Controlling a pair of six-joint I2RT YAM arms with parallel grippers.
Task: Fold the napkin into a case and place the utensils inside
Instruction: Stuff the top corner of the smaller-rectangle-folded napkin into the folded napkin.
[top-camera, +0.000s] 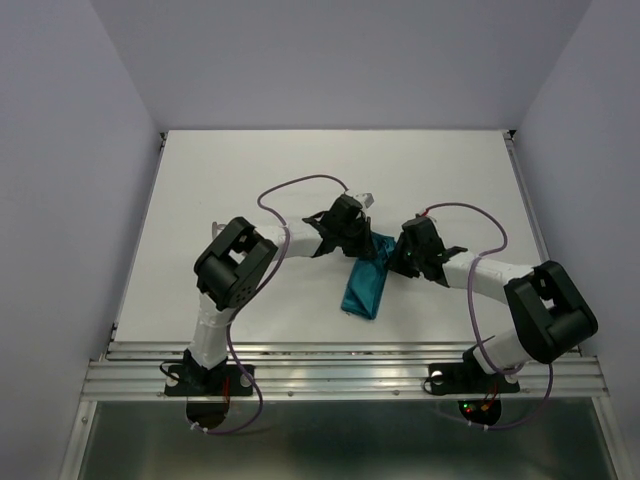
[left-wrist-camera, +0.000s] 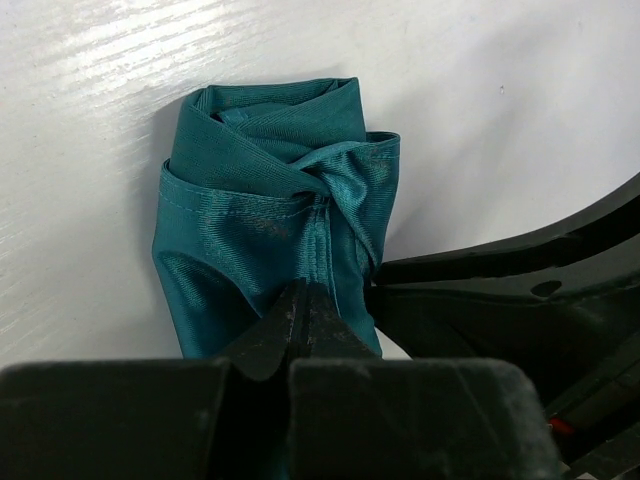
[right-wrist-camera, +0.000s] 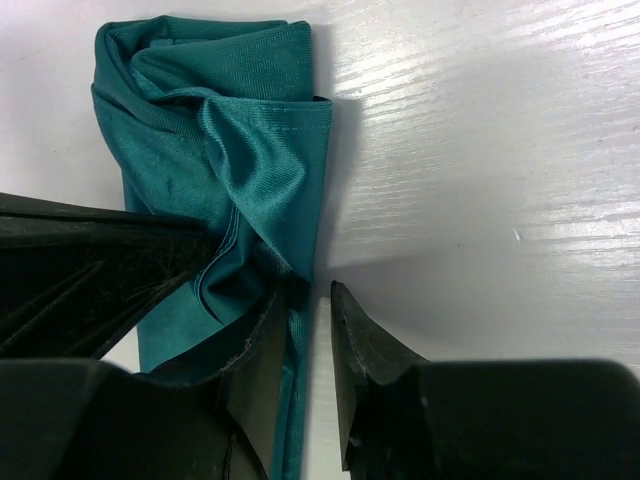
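Pinching a raised seam of the folded, glossy teal cloth napkin (top-camera: 364, 288) between black fingers pressed tight together, the left end effector (left-wrist-camera: 303, 300) meets this narrow bundle lying on the white bench (top-camera: 250, 170), while the right end effector (right-wrist-camera: 315, 292) straddles its edge, fingers slightly apart.

Sheeny cloth napkin (left-wrist-camera: 250, 230) on a glossy white counter (left-wrist-camera: 480, 100).
Fine satin weave, stitched hem; counter faintly streaked; right end effector (right-wrist-camera: 313, 292) matt black plastic, slightly rough.
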